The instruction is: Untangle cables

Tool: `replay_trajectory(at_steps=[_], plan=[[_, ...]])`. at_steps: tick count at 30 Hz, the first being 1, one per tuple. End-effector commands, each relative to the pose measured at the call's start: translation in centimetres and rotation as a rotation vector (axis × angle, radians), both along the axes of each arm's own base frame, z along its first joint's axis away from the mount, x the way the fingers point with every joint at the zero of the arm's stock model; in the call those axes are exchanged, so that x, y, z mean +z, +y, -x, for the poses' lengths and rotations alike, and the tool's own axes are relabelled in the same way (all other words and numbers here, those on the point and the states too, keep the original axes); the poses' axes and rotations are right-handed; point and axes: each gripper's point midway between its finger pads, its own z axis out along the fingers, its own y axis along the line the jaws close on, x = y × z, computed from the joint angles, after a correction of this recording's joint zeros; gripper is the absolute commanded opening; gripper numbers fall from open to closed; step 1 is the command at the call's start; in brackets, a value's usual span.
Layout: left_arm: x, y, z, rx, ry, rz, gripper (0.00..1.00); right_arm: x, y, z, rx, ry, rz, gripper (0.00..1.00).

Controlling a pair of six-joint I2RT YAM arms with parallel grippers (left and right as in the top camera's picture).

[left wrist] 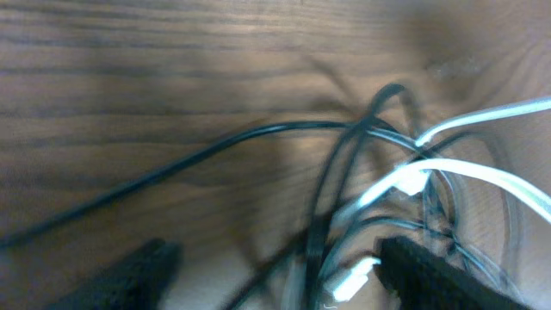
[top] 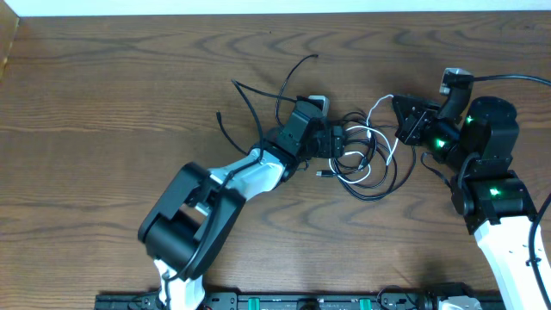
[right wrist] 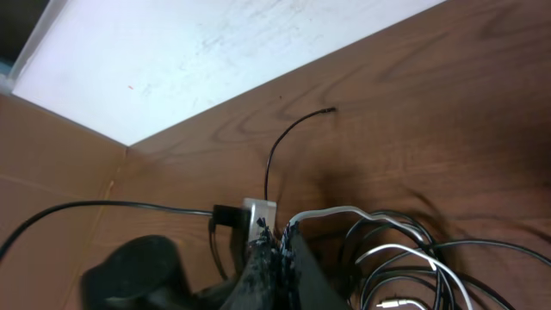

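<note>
The cables lie tangled mid-table: a black cable [top: 375,186] in loose loops with long tails, and a white cable [top: 380,143] threaded through them. My left gripper [top: 337,143] sits low over the bundle's left side. In its wrist view the left gripper [left wrist: 275,265] is open, its jaws wide apart astride black cable [left wrist: 215,146] strands and a white plug [left wrist: 353,277], with white cable [left wrist: 456,168] beyond. My right gripper [top: 401,110] is at the bundle's upper right. The right gripper [right wrist: 282,237] is shut on the white cable [right wrist: 405,251], which leaves its tips and curves back into the bundle.
A cardboard edge [top: 7,43] borders the table's left side and a white strip [top: 258,5] runs along the back. The arms' base rail [top: 301,301] lies along the front edge. A black cable tail [right wrist: 284,142] reaches toward the back.
</note>
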Motion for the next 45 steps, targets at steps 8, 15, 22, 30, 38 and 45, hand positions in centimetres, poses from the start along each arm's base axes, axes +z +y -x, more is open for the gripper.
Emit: replay_trajectory(at_steps=[8, 15, 22, 30, 38, 45], plan=[[-1.6, 1.3, -1.6, 0.054, -0.019, -0.043, 0.08, -0.5, 0.0, 0.6, 0.016, 0.03, 0.016, 0.01], [0.8, 6.7, -2.8, 0.177, 0.011, -0.103, 0.07, -0.9, -3.8, 0.1, -0.134, 0.015, 0.151, 0.01], [2.0, 18.2, -2.4, 0.456, 0.088, -0.346, 0.07, -0.1, -17.6, 3.3, -0.768, 0.092, 0.289, 0.01], [1.5, 21.5, -1.4, 0.519, 0.17, -0.38, 0.08, -2.3, -23.9, 7.8, -1.023, 0.249, 0.347, 0.01], [1.3, 18.3, -0.6, 0.359, 0.213, -0.281, 0.07, -4.5, -18.6, 4.9, -0.661, 0.286, 0.266, 0.28], [1.3, 15.7, 0.9, 0.108, 0.202, -0.252, 0.08, -8.1, -14.7, 4.5, -0.471, 0.43, 0.112, 0.88]])
